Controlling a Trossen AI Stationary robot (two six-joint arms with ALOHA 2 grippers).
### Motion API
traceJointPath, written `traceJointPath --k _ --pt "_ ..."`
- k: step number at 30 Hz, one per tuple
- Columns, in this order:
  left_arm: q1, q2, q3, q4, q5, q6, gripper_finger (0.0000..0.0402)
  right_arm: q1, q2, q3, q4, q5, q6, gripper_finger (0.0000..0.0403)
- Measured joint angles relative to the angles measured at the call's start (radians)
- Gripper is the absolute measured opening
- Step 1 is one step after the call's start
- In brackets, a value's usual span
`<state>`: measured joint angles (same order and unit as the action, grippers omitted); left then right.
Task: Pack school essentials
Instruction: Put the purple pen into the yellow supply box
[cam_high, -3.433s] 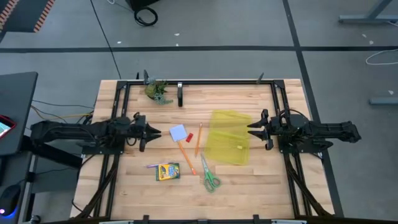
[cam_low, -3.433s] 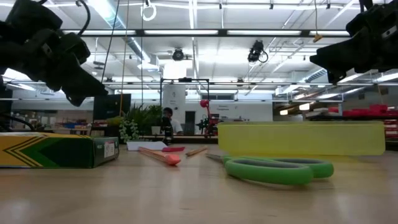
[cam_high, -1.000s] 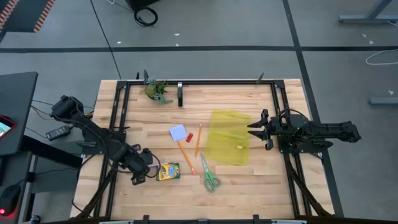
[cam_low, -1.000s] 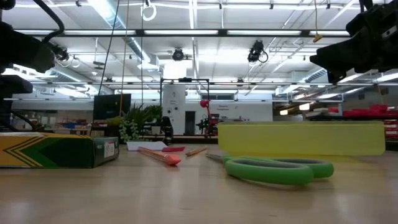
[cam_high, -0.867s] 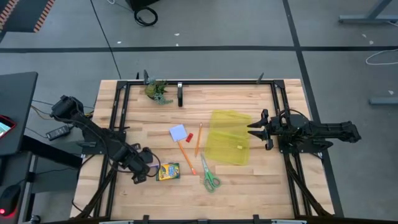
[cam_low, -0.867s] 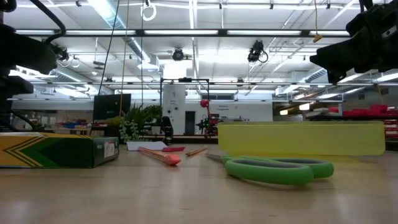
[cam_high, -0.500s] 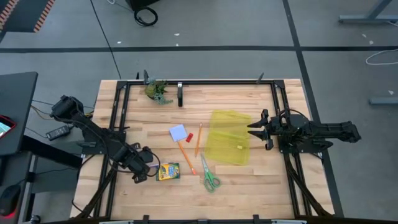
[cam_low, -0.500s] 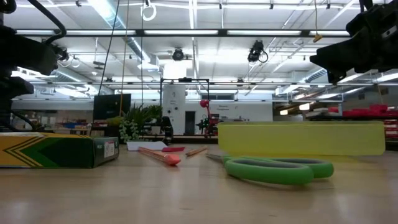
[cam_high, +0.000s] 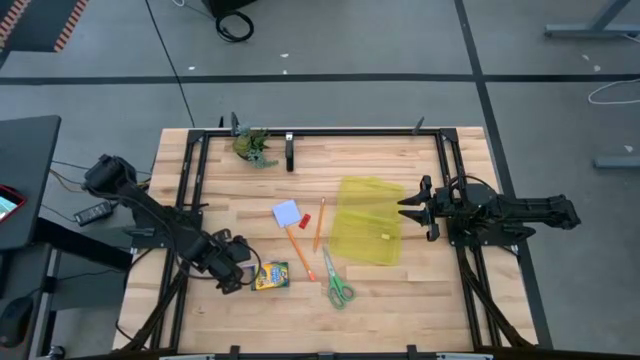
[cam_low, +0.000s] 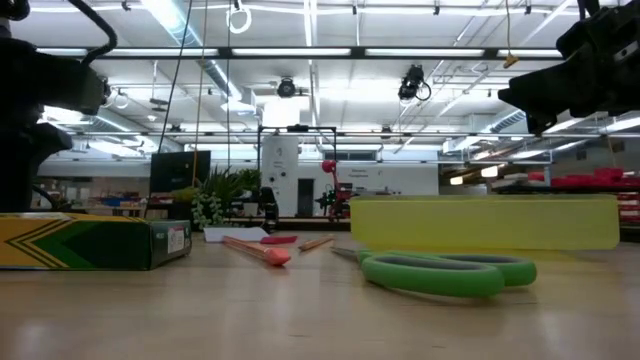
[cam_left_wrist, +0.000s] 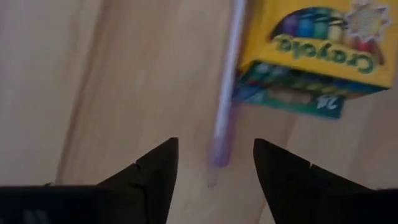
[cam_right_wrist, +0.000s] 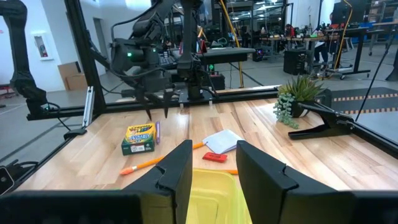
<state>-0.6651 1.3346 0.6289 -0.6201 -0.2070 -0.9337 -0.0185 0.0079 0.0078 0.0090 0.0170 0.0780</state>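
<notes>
Shifted closer, left gripper (cam_left_wrist: 214, 163) fingers straddle purple pen (cam_left_wrist: 225, 87) beside crayon box (cam_left_wrist: 311, 46).

Crayon box (cam_high: 270, 276), lower left of high view: yellow with green chevrons. Scissors (cam_high: 337, 288): green handles. Pencils (cam_high: 302, 255): orange. Square pad (cam_high: 286, 213): white and blue. Eraser (cam_high: 305, 221): red. Pouch (cam_high: 366, 221), centre right: translucent yellow. Table (cam_high: 400, 300): pale wood planks. Pen (cam_left_wrist: 224, 93): lilac.

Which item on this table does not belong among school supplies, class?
The small leafy green plant figure at the table's far edge, left of centre, is no stationery. Crayon box, scissors, pencils, pad and yellow pouch all fit.
</notes>
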Motion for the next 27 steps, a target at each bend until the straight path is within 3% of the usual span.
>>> traceJointPath --k 9,19,27 --pt "-0.001 0.118 0.005 0.034 -0.004 0.029 0.0191 0.000 0.000 0.000 0.000 0.000 0.000 0.0131" --pt "-0.001 0.130 0.002 0.053 -0.002 0.030 0.0187 0.000 0.000 0.000 0.000 0.000 0.000 0.0131" --pt "-0.001 0.131 0.002 0.068 0.002 0.033 0.0130 0.000 0.000 0.000 0.000 0.000 0.000 0.0131"
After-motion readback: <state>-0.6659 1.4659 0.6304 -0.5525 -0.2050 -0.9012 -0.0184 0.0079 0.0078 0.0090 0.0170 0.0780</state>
